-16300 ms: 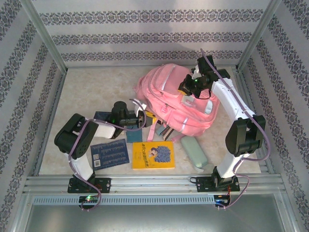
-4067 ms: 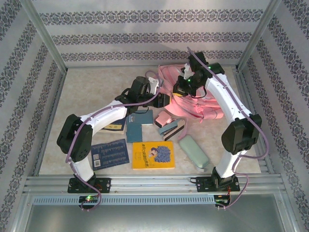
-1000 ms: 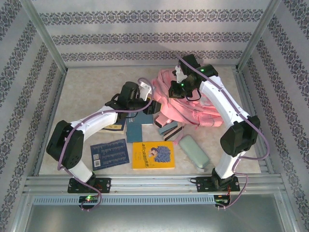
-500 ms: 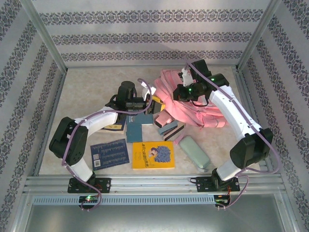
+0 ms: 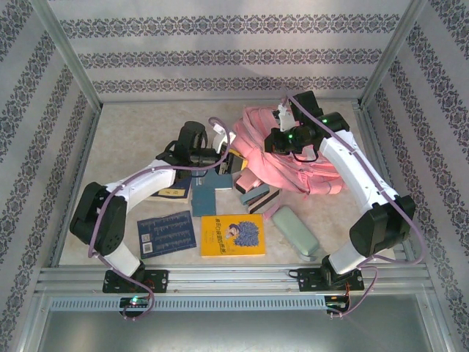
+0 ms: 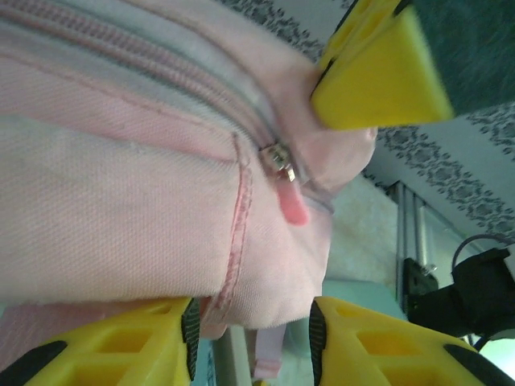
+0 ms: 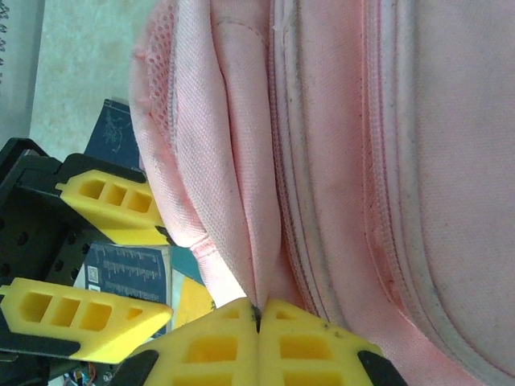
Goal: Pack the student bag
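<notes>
Two arms meet at the student bag (image 5: 308,165), which lies slumped at the rear centre-right of the table (image 5: 132,132).

Top view: left gripper (image 5: 233,161) is at the bag's left edge and right gripper (image 5: 272,141) is on its upper side. A yellow book (image 5: 232,235), blue book (image 5: 166,233) and grey-green case (image 5: 295,231) lie in front of the bag.

Left wrist: fingers (image 6: 121,346) are apart, with the bag's pink lower corner and a strap hanging into the gap. The zipper pull (image 6: 294,207) is just above. Can't tell if the pads touch fabric.

Right wrist: fingers (image 7: 314,346) are closed tight, pinching a fold of bag fabric. The left gripper's yellow fingers sit spread beside the bag's edge.
</notes>
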`<state>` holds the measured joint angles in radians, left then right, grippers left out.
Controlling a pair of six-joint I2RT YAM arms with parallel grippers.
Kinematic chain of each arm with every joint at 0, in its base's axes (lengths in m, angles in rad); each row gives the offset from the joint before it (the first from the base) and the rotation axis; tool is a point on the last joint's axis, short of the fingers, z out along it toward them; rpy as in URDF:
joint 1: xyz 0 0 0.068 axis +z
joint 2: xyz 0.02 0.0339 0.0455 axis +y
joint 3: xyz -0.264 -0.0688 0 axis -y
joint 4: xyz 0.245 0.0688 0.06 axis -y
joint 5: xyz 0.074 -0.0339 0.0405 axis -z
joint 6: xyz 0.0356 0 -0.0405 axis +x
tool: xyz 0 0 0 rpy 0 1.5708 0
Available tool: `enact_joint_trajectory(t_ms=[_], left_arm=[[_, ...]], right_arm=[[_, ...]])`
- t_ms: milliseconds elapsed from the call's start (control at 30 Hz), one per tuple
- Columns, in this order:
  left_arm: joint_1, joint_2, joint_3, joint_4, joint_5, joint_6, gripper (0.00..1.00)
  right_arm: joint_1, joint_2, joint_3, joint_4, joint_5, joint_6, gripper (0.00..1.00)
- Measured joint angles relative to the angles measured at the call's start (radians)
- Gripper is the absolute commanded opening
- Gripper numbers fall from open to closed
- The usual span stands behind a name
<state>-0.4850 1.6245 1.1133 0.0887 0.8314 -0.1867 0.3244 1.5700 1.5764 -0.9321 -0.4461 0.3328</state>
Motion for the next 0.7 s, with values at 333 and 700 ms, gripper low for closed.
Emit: enact_joint_trajectory(t_ms=[333, 700], left_arm=[[-0.003, -0.058, -0.018, -0.161, -0.035, 0.041, 0.50], [-0.104, -0.005, 0.009, 0.126, 0.077, -0.172, 0.58]], right_arm=[[-0.002, 0.000, 0.000, -0.002, 0.004, 0.000, 0.00], [-0.002, 0.000, 0.000, 0.010, -0.011, 0.011, 0.00]])
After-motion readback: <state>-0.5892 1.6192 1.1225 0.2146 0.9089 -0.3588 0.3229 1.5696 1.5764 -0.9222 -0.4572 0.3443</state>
